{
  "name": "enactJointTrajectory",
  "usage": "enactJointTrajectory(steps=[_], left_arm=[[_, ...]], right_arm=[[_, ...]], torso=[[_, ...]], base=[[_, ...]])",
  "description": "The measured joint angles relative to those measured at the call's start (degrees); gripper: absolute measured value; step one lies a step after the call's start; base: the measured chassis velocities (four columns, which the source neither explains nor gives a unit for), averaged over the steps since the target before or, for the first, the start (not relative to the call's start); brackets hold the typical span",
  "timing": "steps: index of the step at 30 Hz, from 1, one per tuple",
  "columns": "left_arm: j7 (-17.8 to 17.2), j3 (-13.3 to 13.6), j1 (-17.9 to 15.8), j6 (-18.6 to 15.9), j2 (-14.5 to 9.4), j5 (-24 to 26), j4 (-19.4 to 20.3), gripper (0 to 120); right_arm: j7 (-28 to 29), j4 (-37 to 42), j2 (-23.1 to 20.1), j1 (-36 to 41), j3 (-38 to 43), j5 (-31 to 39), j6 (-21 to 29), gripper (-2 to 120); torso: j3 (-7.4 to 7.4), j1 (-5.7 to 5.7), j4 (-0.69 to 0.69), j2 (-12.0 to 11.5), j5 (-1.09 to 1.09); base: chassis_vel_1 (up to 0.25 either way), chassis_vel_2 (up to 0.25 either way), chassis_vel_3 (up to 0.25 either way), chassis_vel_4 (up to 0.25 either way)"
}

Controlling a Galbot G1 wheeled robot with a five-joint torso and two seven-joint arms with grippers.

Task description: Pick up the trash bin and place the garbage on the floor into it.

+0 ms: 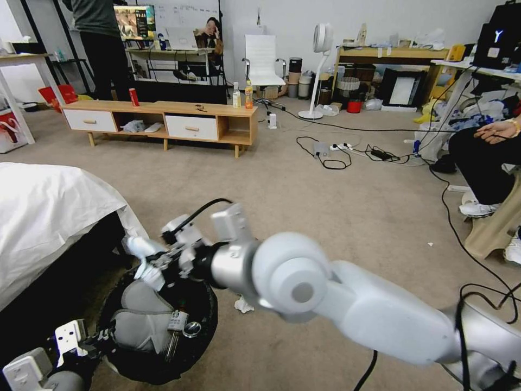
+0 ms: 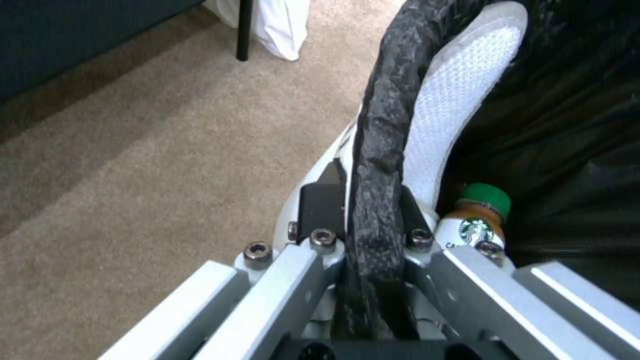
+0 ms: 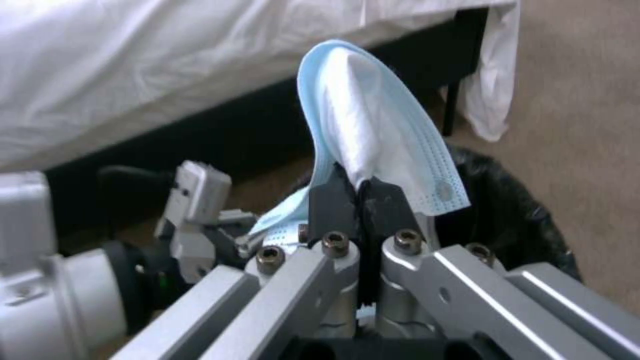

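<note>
Right gripper (image 3: 360, 197) pinches a limp, feather-light mask (image 3: 380, 130) over the bin (image 1: 203, 326), itself on the floor (image 1: 347, 206), rim clamped in the left gripper (image 2: 365, 200) — soft, grab anywhere.

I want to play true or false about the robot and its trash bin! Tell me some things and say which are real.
1. The left end effector is pinching the rim of the trash bin. True.
2. The right end effector is holding a red can. False: it is shut on a light blue face mask.
3. A bottle with a green cap is inside the bin. True.
4. The bin's bag is white. False: the bag rolled over the rim is black.
5. A white crumpled tissue lies on the floor beside the bin. True.
</note>
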State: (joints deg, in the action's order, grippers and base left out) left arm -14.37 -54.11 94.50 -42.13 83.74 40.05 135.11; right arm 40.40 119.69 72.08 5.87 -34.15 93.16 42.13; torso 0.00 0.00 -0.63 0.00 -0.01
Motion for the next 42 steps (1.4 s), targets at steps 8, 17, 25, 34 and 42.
enactJointTrajectory(steps=[8,17,25,34,42], left_arm=[[0.05,0.00,-0.30,0.00,0.09,0.06,-0.09,2],[0.08,0.38,-0.80,0.00,0.25,0.08,-0.58,2],[0.11,0.42,-0.86,0.00,0.42,0.08,-0.76,2],[0.17,0.56,-0.78,0.00,0.54,0.04,-0.94,2],[0.21,0.60,-0.75,0.00,0.62,0.00,-1.01,2]], right_arm=[[2.29,-3.92,2.08,-0.04,-5.24,-0.81,0.37,0],[2.60,-7.35,2.13,1.41,-8.26,-2.86,0.26,0],[2.56,-9.32,2.12,3.72,-9.73,-5.36,0.13,0],[2.35,-9.99,2.24,5.30,-10.04,-7.16,0.06,5],[2.13,-10.68,2.44,5.76,-9.97,-7.77,0.03,32]], torso=[[0.00,0.00,0.00,0.00,0.00],[0.00,0.00,0.00,0.00,0.01],[0.00,0.00,0.00,0.00,0.01],[0.00,0.00,0.00,0.00,0.01],[0.00,0.00,0.00,0.00,0.01]], base=[[0.000,0.000,0.000,0.000],[0.000,0.000,0.000,0.000],[0.000,0.000,0.000,0.000],[0.000,0.000,0.000,0.000],[0.000,0.000,0.000,0.000]])
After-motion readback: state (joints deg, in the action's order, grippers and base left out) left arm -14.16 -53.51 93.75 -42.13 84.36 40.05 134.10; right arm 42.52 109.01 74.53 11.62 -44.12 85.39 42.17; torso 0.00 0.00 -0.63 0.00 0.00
